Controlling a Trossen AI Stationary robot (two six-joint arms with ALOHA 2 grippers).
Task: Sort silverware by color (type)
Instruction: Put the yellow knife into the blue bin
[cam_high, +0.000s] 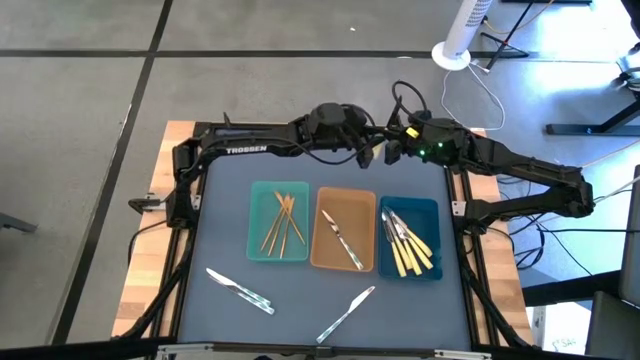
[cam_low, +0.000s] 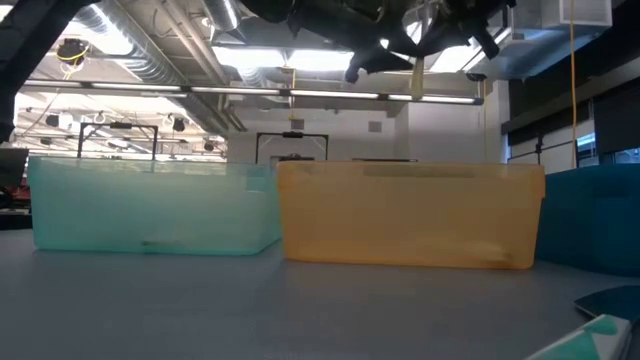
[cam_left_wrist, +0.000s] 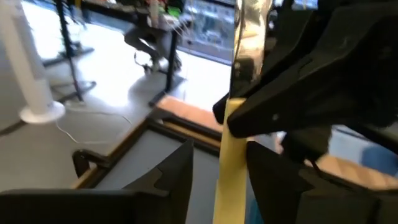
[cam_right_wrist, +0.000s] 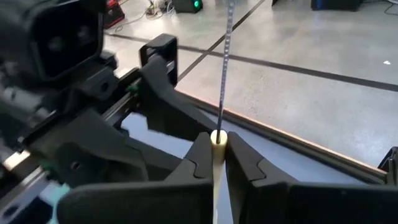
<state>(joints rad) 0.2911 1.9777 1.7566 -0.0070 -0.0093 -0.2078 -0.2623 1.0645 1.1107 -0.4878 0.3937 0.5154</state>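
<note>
Counting three loose silver utensils (cam_high: 240, 290), three trays (cam_high: 278, 222)

Left hand (cam_high: 368, 152) fingers spread; right hand (cam_right_wrist: 217, 163) clamped, facing it

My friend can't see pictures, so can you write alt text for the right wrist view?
The right gripper is shut on a yellow-handled utensil, whose thin silver end points up toward the floor beyond the table. The left gripper is close beside it, fingers open, at the table's wooden edge.
</note>
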